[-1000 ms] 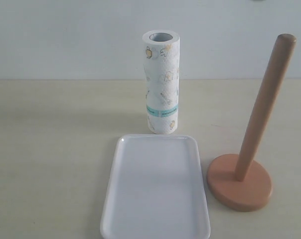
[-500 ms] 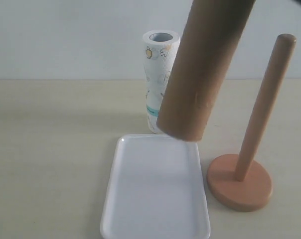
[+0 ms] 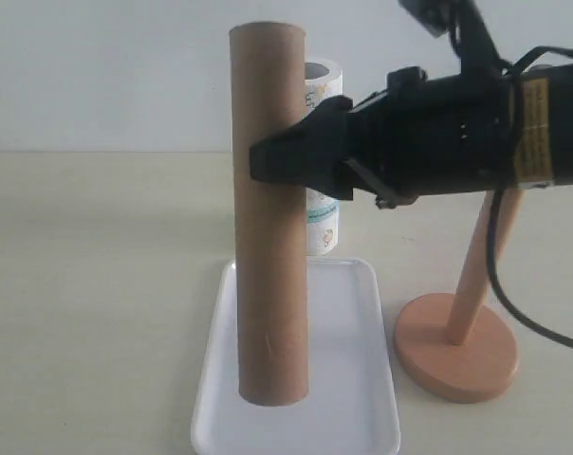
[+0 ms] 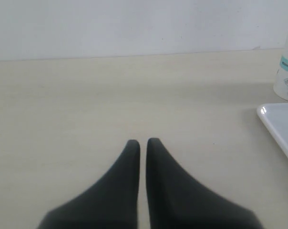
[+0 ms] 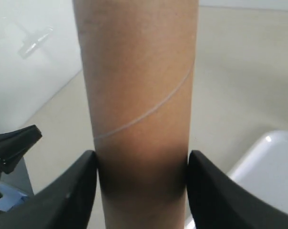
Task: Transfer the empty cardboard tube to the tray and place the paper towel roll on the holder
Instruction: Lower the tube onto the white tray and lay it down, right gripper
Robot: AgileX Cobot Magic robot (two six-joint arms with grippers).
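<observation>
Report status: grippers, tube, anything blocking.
Right gripper shut on cardboard tube, upright over tray. Left gripper shut, empty. Paper towel roll stands beyond tray; holder beside tray.

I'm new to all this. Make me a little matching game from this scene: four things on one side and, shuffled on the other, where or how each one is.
Things
1. empty cardboard tube
2. paper towel roll
3. holder
4. left gripper

States
A. shut, holding nothing, over the table
B. post bare, standing beside the tray
C. upright over the tray, clamped by the right gripper
D. standing on the table beyond the tray's far end

Pairs: 1-C, 2-D, 3-B, 4-A
</observation>
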